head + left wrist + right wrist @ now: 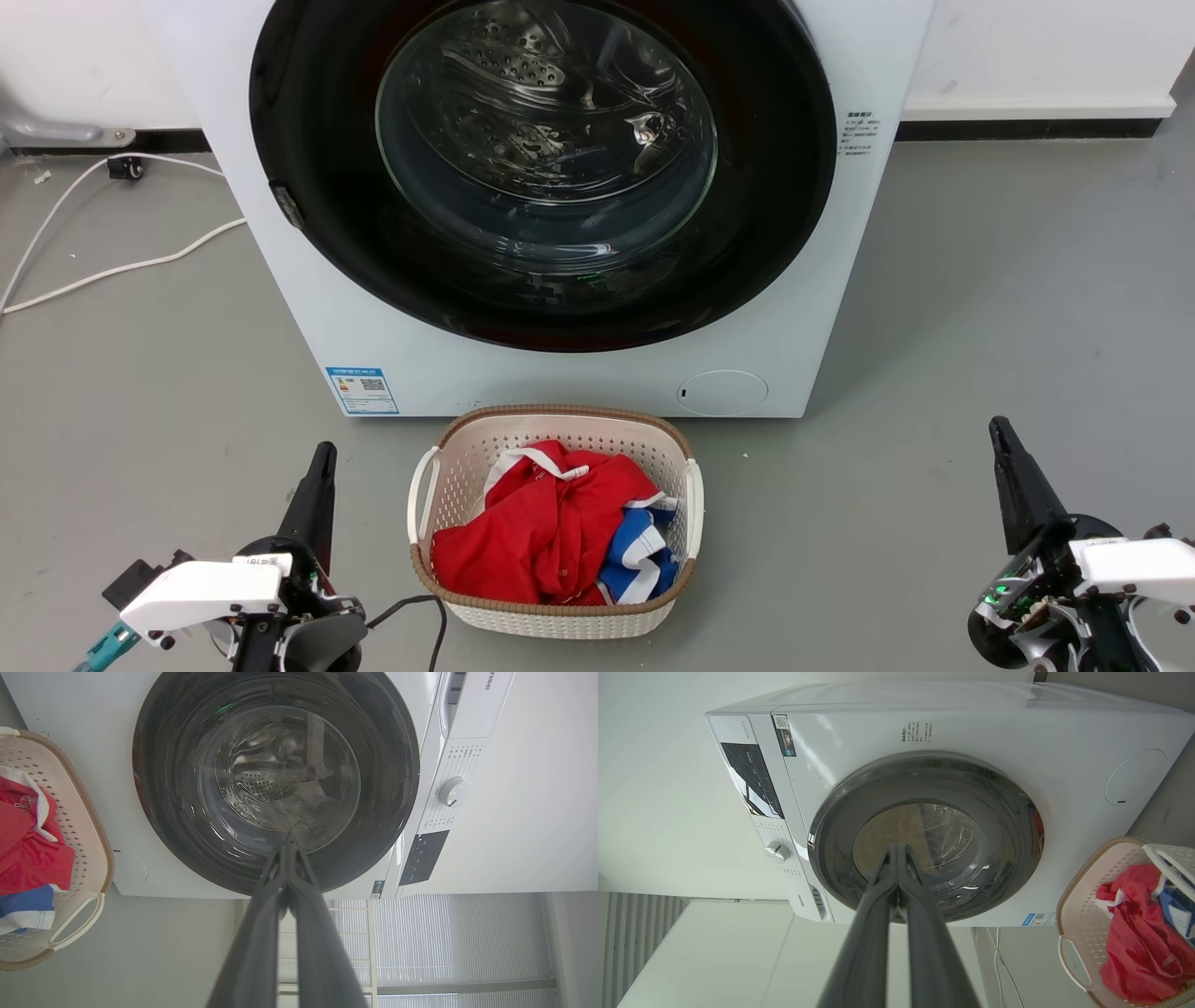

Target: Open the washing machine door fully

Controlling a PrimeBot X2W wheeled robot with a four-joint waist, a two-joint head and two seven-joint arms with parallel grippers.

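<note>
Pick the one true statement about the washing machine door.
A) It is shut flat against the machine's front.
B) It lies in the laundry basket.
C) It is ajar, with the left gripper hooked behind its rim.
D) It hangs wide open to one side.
A: the washing machine door sits flush in the front of the washing machine, with the left gripper and right gripper both apart from it.

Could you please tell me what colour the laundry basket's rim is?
The laundry basket's rim is brown; best seen in head view.
</note>
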